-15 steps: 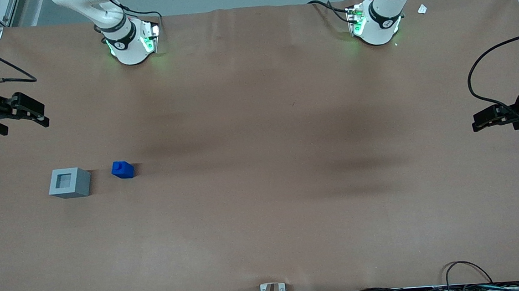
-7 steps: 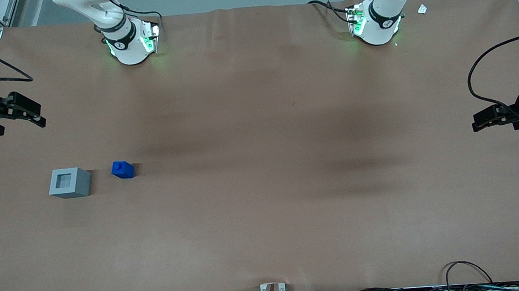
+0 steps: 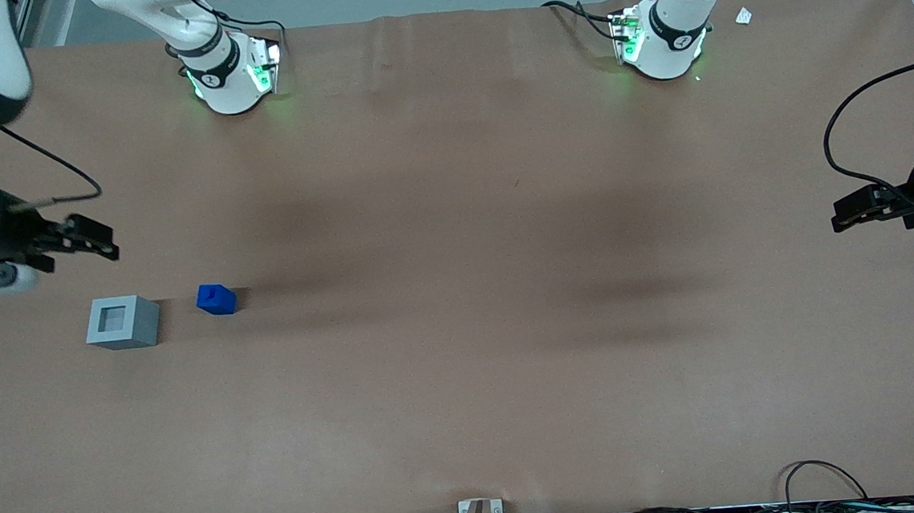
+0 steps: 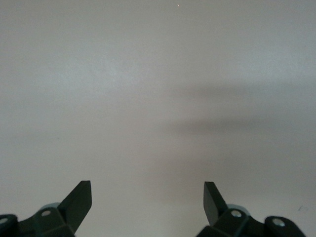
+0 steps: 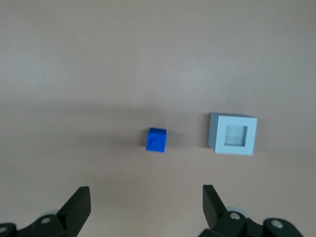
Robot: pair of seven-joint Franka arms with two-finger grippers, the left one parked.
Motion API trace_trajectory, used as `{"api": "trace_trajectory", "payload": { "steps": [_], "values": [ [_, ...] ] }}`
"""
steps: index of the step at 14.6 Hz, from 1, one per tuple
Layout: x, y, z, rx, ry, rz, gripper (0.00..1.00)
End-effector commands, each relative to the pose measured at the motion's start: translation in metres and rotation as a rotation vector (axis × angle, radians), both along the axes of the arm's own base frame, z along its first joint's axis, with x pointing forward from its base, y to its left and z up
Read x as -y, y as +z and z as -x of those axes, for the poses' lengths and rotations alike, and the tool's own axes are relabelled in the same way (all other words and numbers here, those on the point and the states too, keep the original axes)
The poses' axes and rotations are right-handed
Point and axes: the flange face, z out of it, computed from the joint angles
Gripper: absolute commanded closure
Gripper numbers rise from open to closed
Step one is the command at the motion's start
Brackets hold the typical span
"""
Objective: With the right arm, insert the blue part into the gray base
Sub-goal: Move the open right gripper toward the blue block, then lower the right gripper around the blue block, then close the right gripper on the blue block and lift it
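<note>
Hovering above the table (image 3: pixel 462 328), claw (image 3: pixel 94 242) spread wide, gripping nothing; blue block (image 3: pixel 215 299) sat on the table beside gray cube (image 3: pixel 122 322), apart, nearer the front camera than claw.

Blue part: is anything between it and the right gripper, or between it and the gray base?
Nothing visible. The gripper, open, hovers farther from the front camera than the blue part and the gray base. Only bare table lies between them.

We see the gripper (image 3: pixel 106 242) has moved nearer the camera, its spread fingers (image 5: pixel 79 205) now closer to the blue part (image 3: pixel 215 299).
</note>
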Motion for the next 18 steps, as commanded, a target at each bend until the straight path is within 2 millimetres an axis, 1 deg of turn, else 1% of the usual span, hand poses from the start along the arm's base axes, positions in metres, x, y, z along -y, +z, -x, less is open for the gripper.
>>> {"api": "trace_trajectory", "payload": {
  "steps": [1,4,5,7,8,10,11,13,16,18],
  "values": [
    [0.003,-0.045,0.007,0.022,-0.013,-0.016,0.0],
    [0.002,-0.089,0.003,0.01,-0.019,-0.013,0.0],
    [-0.002,-0.105,0.001,0.002,-0.024,-0.024,0.0],
    [-0.003,-0.145,-0.001,-0.013,-0.047,-0.047,0.0],
    [-0.003,-0.165,0.005,-0.016,-0.049,-0.044,0.0],
    [-0.003,-0.194,0.015,-0.006,-0.06,-0.044,0.0],
    [-0.004,-0.208,0.016,-0.013,-0.062,-0.043,0.0],
    [-0.004,-0.231,0.015,-0.041,-0.075,-0.049,0.0],
    [-0.007,-0.252,0.014,-0.058,-0.089,-0.062,0.01],
    [-0.015,-0.264,0.015,-0.075,-0.071,-0.058,0.02]
  ]
}}
